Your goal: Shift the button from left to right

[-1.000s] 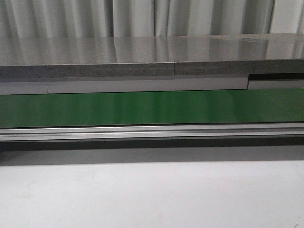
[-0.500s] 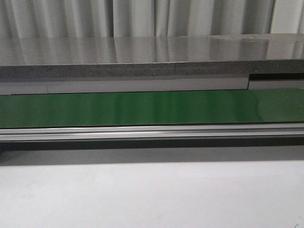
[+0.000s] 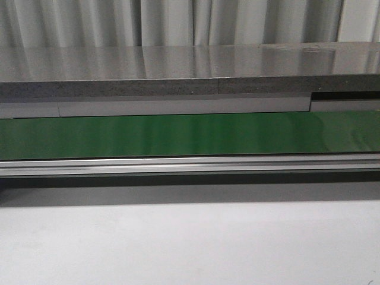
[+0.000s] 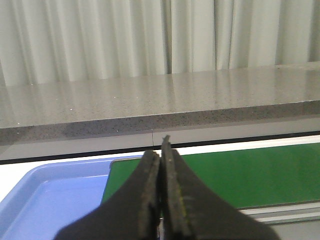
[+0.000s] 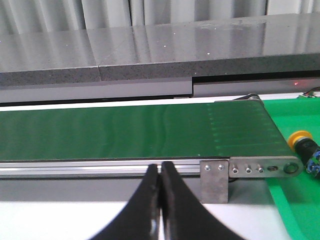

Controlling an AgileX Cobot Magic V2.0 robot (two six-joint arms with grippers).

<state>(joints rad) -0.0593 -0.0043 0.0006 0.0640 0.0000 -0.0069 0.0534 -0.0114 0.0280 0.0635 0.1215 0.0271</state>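
The button [image 5: 303,142], with a yellow-orange cap on a black body, lies on a green mat [image 5: 295,190] past the conveyor's end, seen only in the right wrist view. My right gripper [image 5: 160,167] is shut and empty, in front of the belt's aluminium rail, well apart from the button. My left gripper [image 4: 160,150] is shut and empty, over the other end of the green belt [image 4: 240,175] beside a blue tray [image 4: 55,200]. Neither gripper shows in the front view.
A green conveyor belt [image 3: 190,135] with an aluminium rail [image 3: 190,165] runs across the front view, a grey stone counter [image 3: 190,71] and curtains behind it. White tabletop [image 3: 190,243] lies in front. A metal end bracket [image 5: 215,180] sits at the belt's end.
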